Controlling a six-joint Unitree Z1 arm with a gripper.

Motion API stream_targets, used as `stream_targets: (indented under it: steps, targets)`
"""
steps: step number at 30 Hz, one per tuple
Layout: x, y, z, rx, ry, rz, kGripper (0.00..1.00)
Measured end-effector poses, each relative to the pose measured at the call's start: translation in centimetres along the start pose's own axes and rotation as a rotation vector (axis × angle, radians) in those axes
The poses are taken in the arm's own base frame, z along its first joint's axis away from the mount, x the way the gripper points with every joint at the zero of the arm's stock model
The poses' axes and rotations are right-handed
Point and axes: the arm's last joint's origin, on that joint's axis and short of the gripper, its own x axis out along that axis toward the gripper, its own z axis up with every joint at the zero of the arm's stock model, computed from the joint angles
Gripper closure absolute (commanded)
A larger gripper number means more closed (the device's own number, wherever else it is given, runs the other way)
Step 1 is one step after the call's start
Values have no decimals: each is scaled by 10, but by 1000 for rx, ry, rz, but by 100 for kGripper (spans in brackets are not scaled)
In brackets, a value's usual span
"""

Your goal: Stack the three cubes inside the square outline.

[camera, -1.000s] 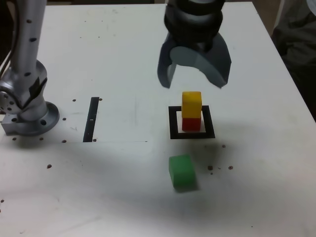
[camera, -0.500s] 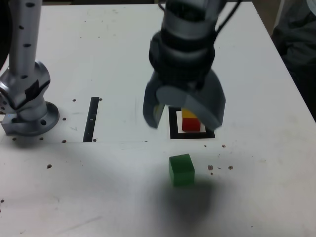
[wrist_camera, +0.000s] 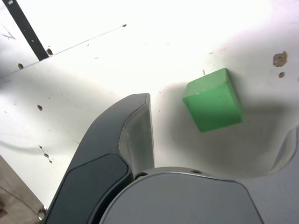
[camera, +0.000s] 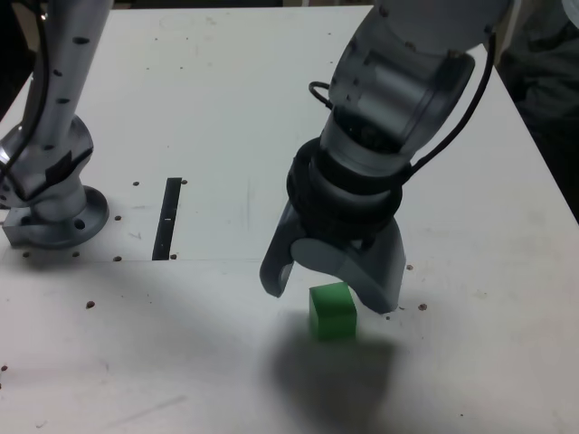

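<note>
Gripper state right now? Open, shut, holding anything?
Gripper: open, holding nothing; jaws spread over the green cube, not closed on it.

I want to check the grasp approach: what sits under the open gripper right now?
The green cube sits on the white table below the open gripper. The arm covers whatever lies behind it.

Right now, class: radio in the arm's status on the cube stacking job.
Gripper open, poised over small matte green cube, not gripping. Cube flat on white table, outside the jaws' reach for now. Stack and square outline hidden behind arm. Nothing blocking.
</note>
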Motion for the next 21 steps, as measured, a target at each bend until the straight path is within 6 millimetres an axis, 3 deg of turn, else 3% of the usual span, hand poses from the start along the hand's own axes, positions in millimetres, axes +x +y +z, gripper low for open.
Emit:
stream_targets:
  steps: [10, 21]
  targets:
    - [15, -3, 11, -89, -11, -31, 1]
    - [34, 12, 21, -139, 14, -60, 9]
